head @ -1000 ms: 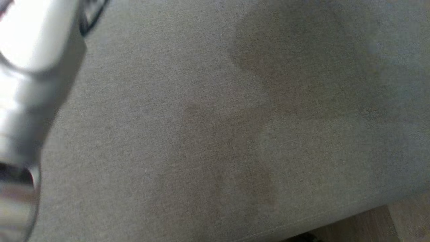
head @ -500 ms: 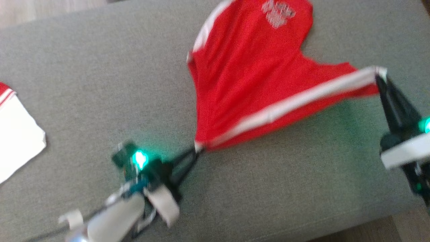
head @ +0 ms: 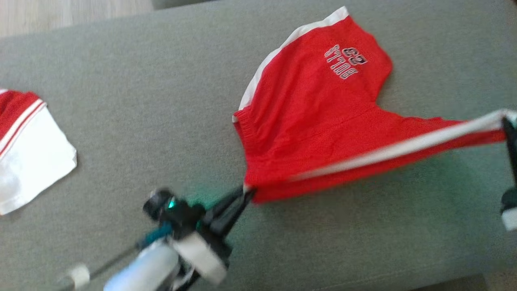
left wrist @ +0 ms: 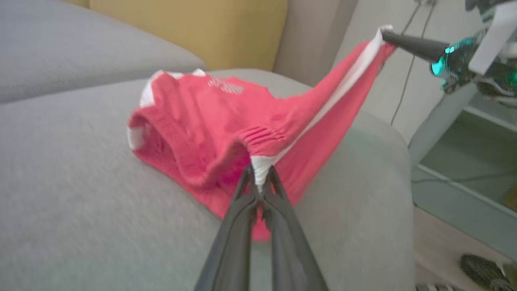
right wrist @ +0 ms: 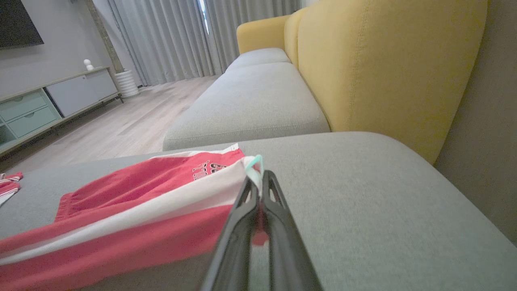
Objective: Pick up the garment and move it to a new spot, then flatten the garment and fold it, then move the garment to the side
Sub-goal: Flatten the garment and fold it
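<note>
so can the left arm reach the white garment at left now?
Probably not yet: left gripper is shut on the red shorts, stretched to the right gripper; it'd need to release first.

My left gripper (head: 247,191) pinches the waistband corner of the red shorts (head: 315,121), and my right gripper (head: 506,120) grips the far end of their white side stripe, held taut above the grey cushion (head: 121,101). A white-and-red garment (head: 36,161) lies well apart at the left.
</note>
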